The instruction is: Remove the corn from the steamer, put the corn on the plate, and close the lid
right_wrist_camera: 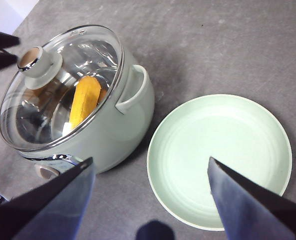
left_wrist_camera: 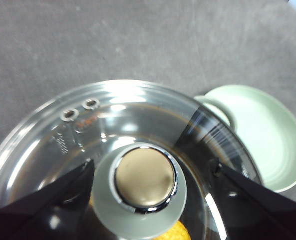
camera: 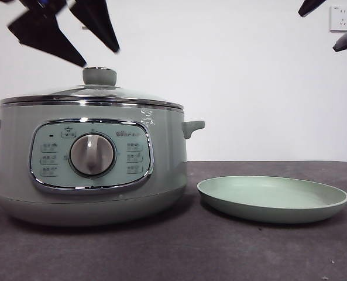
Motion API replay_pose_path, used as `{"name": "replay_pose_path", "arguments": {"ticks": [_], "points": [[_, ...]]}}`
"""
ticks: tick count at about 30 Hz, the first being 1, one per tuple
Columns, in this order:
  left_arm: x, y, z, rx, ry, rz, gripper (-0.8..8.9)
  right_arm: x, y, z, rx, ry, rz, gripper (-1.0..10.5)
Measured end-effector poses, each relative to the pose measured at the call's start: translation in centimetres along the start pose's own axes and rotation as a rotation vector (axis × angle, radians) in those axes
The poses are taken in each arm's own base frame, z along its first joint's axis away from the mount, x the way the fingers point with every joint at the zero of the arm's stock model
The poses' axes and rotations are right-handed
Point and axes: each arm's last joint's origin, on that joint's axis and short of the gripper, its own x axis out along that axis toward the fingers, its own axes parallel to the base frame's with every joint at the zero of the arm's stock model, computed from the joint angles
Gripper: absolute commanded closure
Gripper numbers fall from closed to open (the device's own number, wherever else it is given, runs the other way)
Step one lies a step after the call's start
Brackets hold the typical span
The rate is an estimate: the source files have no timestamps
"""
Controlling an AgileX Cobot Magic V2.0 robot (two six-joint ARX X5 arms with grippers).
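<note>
My left gripper hangs just above the steamer, jaws apart on either side of the lid knob, not yet touching. Glass and steel: stiff, weighty, slippery, breakable, so I'd take the knob. The corn lies inside the steamer. Right of the steamer sits the plate; my right gripper waits spread above it.

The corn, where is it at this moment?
The corn lies inside the steamer, under the closed glass lid, seen through it in the right wrist view; the empty plate sits beside the steamer.

corn partly hidden under lid; steamer cut off
</note>
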Motion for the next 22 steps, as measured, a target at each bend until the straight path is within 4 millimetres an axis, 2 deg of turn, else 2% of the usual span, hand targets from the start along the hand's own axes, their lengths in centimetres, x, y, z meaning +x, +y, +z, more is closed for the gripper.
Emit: {"name": "replay_pose_path", "arguments": {"ticks": [4,8,10,13,19,22], "points": [[1.7,-0.3,-0.5,0.015,0.057,0.025,4.36,0.0,0.0,0.0,0.0,0.0,0.0,5.7],[2.3,-0.2,-0.7,0.016,0.076,0.03,4.47,0.0,0.0,0.0,0.0,0.0,0.0,5.7],[2.4,-0.2,-0.7,0.017,0.079,0.031,5.81,0.0,0.0,0.0,0.0,0.0,0.0,5.7],[2.4,-0.2,-0.7,0.038,0.081,0.034,8.33,0.0,0.0,0.0,0.0,0.0,0.0,5.7],[2.4,-0.2,-0.6,0.049,0.072,0.033,8.22,0.2,0.3,0.2,-0.019,-0.015,0.016,5.7],[1.6,-0.2,-0.4,0.054,0.027,0.059,8.22,1.4,1.1,0.6,-0.042,-0.001,0.07,5.7]]}}
